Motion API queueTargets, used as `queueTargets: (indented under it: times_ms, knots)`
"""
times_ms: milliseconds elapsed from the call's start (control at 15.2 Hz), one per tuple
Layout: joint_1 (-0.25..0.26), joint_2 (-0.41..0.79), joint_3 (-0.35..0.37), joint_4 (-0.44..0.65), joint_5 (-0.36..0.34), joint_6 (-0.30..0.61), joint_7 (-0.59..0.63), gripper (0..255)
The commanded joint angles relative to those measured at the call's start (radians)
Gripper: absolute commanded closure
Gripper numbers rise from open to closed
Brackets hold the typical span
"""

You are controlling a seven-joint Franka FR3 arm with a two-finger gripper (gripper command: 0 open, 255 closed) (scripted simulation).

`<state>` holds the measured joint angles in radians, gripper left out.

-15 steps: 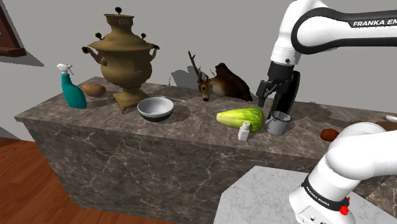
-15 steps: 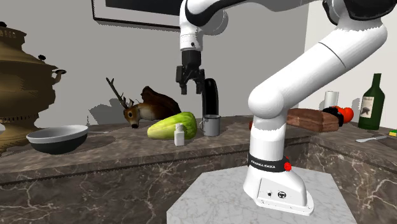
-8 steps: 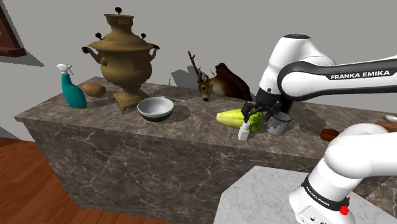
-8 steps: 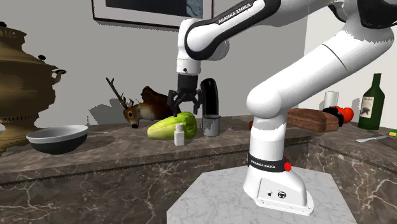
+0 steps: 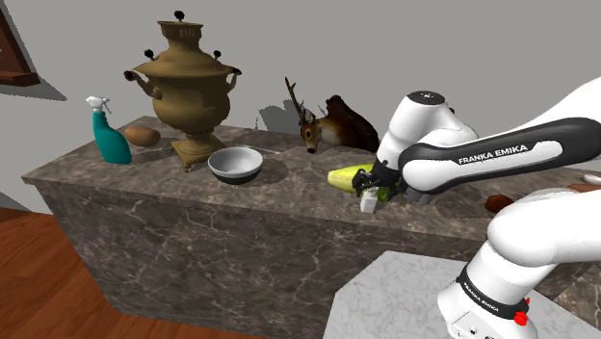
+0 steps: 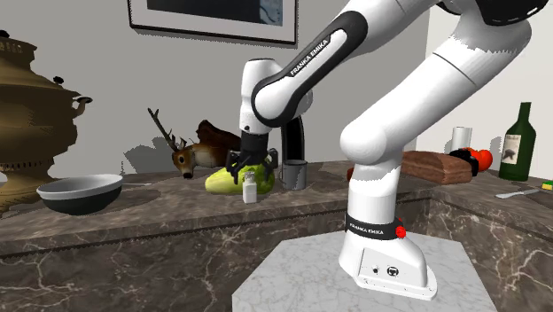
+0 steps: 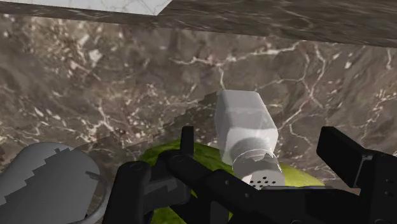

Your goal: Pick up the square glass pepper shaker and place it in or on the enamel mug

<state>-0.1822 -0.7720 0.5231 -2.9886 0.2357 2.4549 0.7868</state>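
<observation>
On the marble counter (image 5: 144, 164), far from the claw (image 5: 370, 189) toward the shoulder view's left, stands a teal spray bottle (image 5: 111, 138); nearer the claw come a brass-coloured samovar (image 5: 190, 96) and a grey bowl (image 5: 236, 165); a deer figure (image 5: 332, 125) lies behind the claw, by the wall; a green squash (image 5: 347, 177) lies just beside the claw; the claw hangs low over the white-bodied pepper shaker (image 5: 369, 202), which stands upright on the counter near its front edge; the fingers (image 7: 343, 153) stand wide apart on either side of the shaker's cap, gripping nothing; the grey mug (image 6: 295, 175) stands just past the claw toward the second exterior view's right, beside the squash.
</observation>
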Motion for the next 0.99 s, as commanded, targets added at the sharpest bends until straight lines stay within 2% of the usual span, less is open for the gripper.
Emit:
queueTargets:
  times_ms: [0, 132, 660, 726, 924]
  knots:
    - [-0.011, 0.039, 0.016, -0.012, 0.002, 0.053, 0.007, 0]
    - [-0.029, 0.090, 0.032, -0.021, -0.002, 0.115, 0.011, 0]
    - [-0.029, 0.090, 0.032, -0.021, -0.002, 0.114, 0.011, 0]
    - [-0.029, 0.090, 0.032, -0.021, -0.002, 0.114, 0.011, 255]
    - [-0.029, 0.090, 0.032, -0.021, -0.002, 0.114, 0.011, 255]
